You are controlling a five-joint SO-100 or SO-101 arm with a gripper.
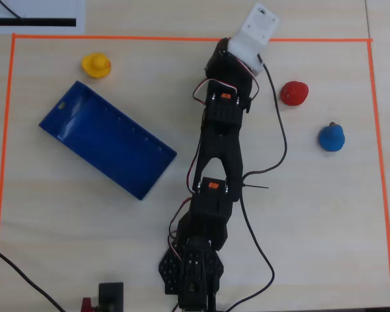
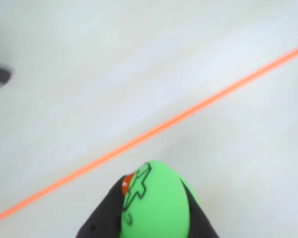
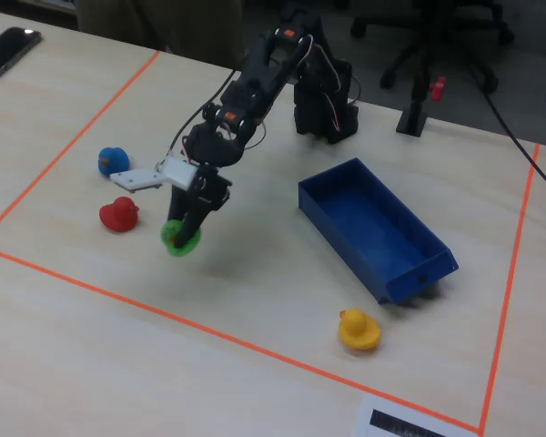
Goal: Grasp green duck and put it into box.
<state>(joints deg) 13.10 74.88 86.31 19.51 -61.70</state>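
The table (image 3: 91,364) spreads wide under me, ringed by an orange tape line (image 3: 209,330). On it the box (image 3: 375,228), a long blue tray, lies well apart from my reach, off to the right in the fixed view. My arm (image 3: 255,82) stretches out toward the near tape edge. My pincer (image 3: 184,235) is closed around the green duck (image 3: 178,238), which I judge is lifted clear of the table, since a shadow shows beneath it in the fixed view. In the wrist view the green duck (image 2: 154,203) bulges out between my dark fingers (image 2: 102,220), so I seem to hold it by its lower part only.

That is my worry: a rounded, probably slippery toy could squirt out during the long swing across to the box. A red duck (image 3: 118,215) sits just beside my load, a blue duck (image 3: 114,160) farther back, and a yellow duck (image 3: 358,329) lies near the box's end; a low, careless sweep could knock one, or drop mine short of the wall.
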